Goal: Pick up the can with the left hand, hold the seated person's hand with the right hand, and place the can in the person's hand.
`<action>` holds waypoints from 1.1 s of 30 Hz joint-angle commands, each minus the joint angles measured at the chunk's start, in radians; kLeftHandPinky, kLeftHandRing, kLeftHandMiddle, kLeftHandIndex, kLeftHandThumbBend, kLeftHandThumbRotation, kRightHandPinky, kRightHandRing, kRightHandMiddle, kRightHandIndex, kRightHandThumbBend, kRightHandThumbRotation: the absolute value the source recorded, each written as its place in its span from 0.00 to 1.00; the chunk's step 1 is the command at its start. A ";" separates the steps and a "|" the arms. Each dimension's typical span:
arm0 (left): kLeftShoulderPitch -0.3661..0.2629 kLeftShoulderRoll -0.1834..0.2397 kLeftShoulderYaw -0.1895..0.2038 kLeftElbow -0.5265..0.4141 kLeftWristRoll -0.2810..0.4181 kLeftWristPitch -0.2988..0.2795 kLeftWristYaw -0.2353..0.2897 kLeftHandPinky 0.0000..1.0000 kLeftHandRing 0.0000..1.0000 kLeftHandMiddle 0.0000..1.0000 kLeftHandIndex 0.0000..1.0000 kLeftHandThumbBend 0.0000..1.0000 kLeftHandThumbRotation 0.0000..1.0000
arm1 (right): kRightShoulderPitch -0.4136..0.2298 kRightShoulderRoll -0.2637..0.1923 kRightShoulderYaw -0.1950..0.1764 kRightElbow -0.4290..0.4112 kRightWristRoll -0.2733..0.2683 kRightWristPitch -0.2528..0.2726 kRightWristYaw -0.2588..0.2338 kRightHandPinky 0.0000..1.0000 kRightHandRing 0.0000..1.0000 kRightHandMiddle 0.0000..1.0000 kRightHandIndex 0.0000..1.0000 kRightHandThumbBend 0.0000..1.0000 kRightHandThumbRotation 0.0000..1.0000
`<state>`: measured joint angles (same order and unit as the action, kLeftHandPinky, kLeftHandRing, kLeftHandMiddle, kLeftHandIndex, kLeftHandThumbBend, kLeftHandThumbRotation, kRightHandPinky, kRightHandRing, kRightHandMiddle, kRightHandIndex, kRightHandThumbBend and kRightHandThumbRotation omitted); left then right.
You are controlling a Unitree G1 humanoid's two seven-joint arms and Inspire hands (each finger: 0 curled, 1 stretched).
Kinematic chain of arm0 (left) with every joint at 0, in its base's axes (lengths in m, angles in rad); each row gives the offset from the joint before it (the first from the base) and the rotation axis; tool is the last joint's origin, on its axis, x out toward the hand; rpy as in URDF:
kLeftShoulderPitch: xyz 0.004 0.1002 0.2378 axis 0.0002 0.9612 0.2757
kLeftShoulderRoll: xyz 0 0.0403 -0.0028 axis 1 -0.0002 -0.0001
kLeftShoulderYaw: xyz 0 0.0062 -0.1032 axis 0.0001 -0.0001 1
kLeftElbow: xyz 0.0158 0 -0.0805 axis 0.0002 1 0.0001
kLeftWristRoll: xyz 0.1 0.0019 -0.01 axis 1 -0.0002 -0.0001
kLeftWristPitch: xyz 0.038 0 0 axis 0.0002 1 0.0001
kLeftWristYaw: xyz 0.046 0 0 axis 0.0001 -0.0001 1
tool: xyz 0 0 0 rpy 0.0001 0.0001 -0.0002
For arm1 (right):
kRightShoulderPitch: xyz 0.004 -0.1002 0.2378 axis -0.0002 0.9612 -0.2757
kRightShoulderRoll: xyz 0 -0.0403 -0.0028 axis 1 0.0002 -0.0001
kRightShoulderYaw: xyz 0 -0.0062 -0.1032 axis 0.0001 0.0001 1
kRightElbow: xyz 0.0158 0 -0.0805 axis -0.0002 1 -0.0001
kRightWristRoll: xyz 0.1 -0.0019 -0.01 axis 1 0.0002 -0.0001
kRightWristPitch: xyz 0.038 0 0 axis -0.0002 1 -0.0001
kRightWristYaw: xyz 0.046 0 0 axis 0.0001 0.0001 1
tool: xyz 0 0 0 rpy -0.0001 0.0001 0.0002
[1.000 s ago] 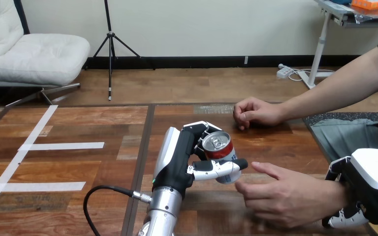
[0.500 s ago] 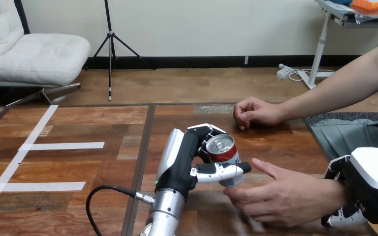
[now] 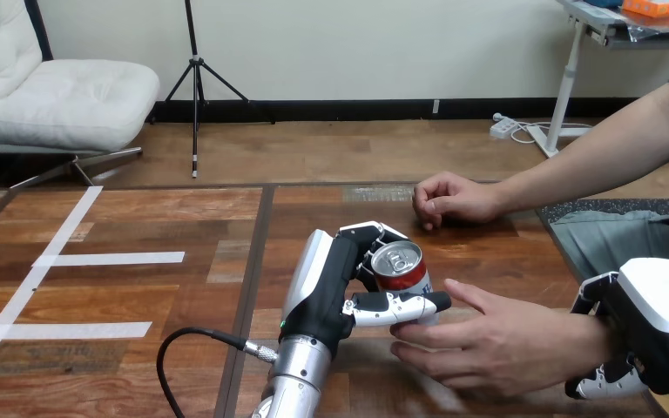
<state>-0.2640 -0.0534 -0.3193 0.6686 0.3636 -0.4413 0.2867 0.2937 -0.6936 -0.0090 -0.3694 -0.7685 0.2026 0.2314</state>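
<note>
Near the table's point(image 3: 139, 296) centre, the can point(image 3: 401, 270) is held upright in the left hand point(image 3: 327, 287). Just right of and below it lies the person's near hand point(image 3: 488, 344), its wrist clasped by the right hand point(image 3: 653, 335). Behind, the person's far hand point(image 3: 449, 198) is rested on the table.

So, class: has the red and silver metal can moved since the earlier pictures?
Yes. The can, in the left hand, has shifted right, farther from the table's dark seam, toward the person's open hand.

Cannot see the base of the can point(image 3: 398, 264) behind the left hand point(image 3: 327, 287) and the person's near hand point(image 3: 488, 344). Cannot see the whole right hand, cut off at the view's right edge.
</note>
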 commanded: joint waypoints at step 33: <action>-0.010 -0.083 -0.052 -0.040 -0.020 -0.050 -0.032 0.38 0.42 0.47 0.49 0.56 0.00 | -0.002 0.020 -0.026 -0.020 0.004 0.000 -0.009 0.35 0.43 0.48 0.50 0.81 0.00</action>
<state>-0.2636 -0.0531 -0.3568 0.6686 0.3574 -0.4646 0.2524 0.2942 -0.6904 -0.0090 -0.3892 -0.7652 0.1962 0.2296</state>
